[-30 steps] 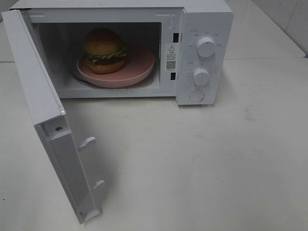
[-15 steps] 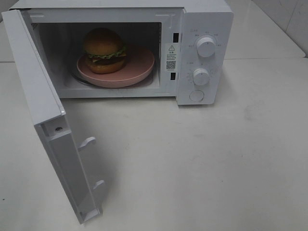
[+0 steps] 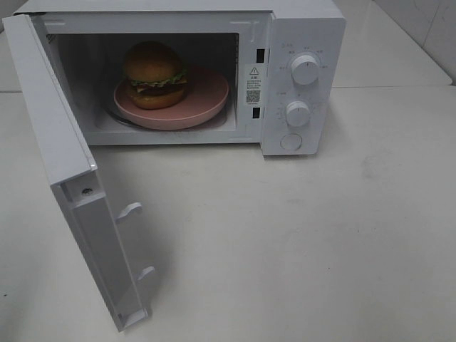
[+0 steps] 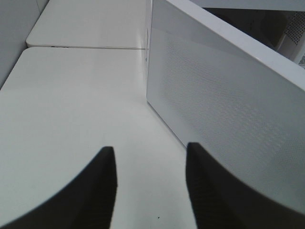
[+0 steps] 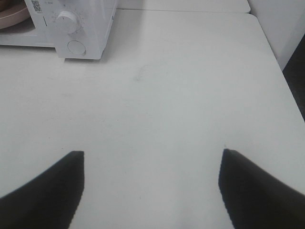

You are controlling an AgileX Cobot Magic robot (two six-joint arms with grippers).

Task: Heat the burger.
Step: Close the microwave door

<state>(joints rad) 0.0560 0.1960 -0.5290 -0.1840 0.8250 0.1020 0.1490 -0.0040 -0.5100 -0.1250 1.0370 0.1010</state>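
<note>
Burger (image 3: 154, 73) sits on one pink plate (image 3: 206, 100) inside the microwave (image 3: 303, 28), its door (image 3: 50, 114) swung open at left. Rightward, a sticker (image 3: 253, 84) shows a warning triangle and QR code, print unreadable, then two knobs (image 3: 305, 69). Left gripper (image 4: 148, 149) gapes narrowly, empty, beside the door; right gripper (image 5: 152, 152) wide, empty.

High and wrist views all face the microwave (image 3: 317, 32)

White microwave (image 3: 313, 35), door (image 3: 60, 128) swung open, pink plate (image 3: 210, 92) inside, white table (image 3: 320, 242)
</note>
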